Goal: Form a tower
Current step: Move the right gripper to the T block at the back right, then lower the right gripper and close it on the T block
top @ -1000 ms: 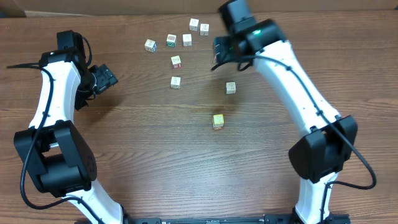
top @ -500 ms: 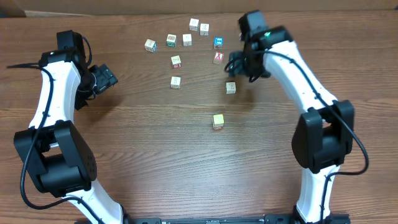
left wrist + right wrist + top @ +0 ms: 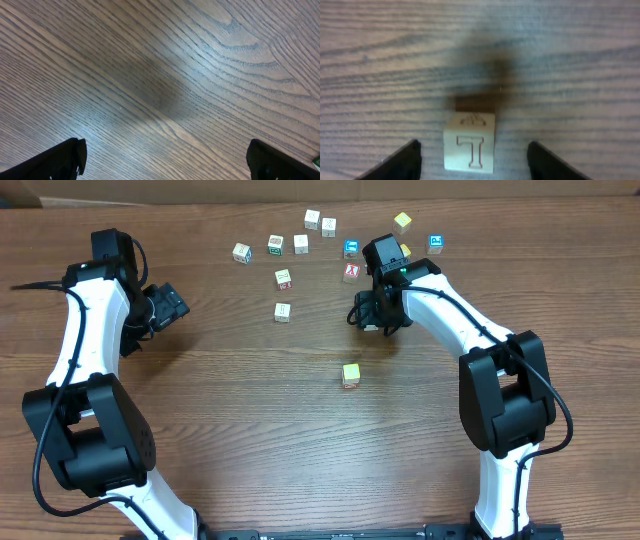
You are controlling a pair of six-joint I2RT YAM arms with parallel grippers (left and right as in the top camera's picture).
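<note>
While logging tower [image 3: 350, 374] low at mid-table, yellow on top: judged pick step in hand. Found right gripper [image 3: 474, 152] straddling L cube [image 3: 469, 148], jaws parted, clear of both faces. Next: squeeze squarely, lift, carry onto tower. Left gripper [image 3: 165, 150]: spread wide, empty.

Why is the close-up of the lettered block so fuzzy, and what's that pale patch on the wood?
Right wrist view: soft focus; the lettered cube, flanked by the right pincer, has a dark shadow behind it. Left wrist view: sharp grain, pale sheen on the table beside a dimmer patch. Overhead view: crisp, evenly lit.
</note>
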